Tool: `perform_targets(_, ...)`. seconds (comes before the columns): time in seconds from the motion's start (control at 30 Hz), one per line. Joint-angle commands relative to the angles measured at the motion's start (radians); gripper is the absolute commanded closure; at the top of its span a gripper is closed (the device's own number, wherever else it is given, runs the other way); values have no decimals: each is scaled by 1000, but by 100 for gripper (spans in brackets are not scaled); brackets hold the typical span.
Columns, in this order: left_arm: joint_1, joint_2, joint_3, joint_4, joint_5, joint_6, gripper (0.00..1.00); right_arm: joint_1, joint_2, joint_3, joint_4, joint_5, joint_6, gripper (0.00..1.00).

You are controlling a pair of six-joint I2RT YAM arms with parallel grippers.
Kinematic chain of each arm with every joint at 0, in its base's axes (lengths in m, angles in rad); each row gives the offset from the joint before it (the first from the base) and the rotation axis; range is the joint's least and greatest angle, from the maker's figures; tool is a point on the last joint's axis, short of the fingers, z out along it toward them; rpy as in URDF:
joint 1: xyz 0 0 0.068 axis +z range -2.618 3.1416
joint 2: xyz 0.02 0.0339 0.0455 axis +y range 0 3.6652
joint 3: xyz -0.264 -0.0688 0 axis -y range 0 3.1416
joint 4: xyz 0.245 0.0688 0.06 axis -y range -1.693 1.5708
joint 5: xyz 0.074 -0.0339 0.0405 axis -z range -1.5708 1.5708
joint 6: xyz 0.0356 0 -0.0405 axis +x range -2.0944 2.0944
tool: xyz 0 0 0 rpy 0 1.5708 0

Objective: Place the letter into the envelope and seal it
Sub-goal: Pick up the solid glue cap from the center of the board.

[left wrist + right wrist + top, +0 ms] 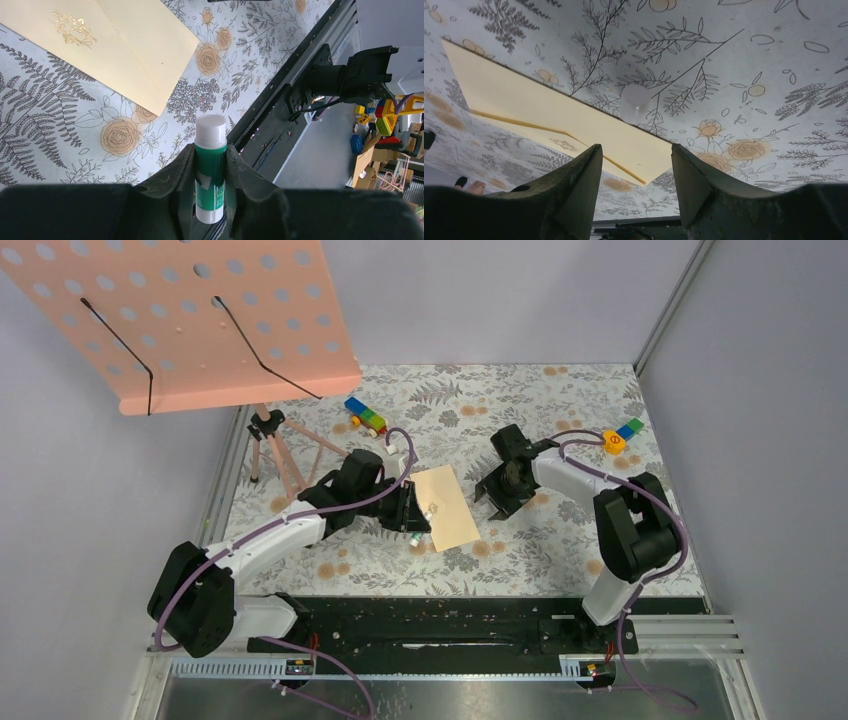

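The tan envelope (447,506) lies flat in the middle of the floral table, flap side up with a gold emblem (72,29); it also shows in the right wrist view as the envelope (549,115). The letter is out of view. My left gripper (410,518) sits at the envelope's left edge, shut on a green and white glue stick (210,170) whose white end points out past the fingertips. My right gripper (497,495) hovers just right of the envelope, open with nothing between its fingers (579,175). A small translucent cap (634,103) stands on the table by the envelope's edge.
A pink perforated board (190,310) on a tripod (275,445) overhangs the back left. Toy bricks lie at the back centre (366,417) and back right (620,437). A black rail (450,625) runs along the near edge, with walls on both sides.
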State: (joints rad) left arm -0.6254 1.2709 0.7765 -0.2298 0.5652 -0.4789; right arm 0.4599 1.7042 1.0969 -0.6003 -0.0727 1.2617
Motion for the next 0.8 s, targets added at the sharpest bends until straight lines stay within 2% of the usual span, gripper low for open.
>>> perform_targets(0.0, 5, -30, -4, 44, 25, 5, 100, -19, 39, 47, -5, 9, 76, 40)
perform_targets(0.4, 4, -25, -6, 46, 22, 10, 100, -38, 114, 111, -55, 45, 50, 46)
perform_targets(0.77, 4, -21, 3, 37, 19, 10, 100, -38, 160, 82, -41, 42, 41, 53)
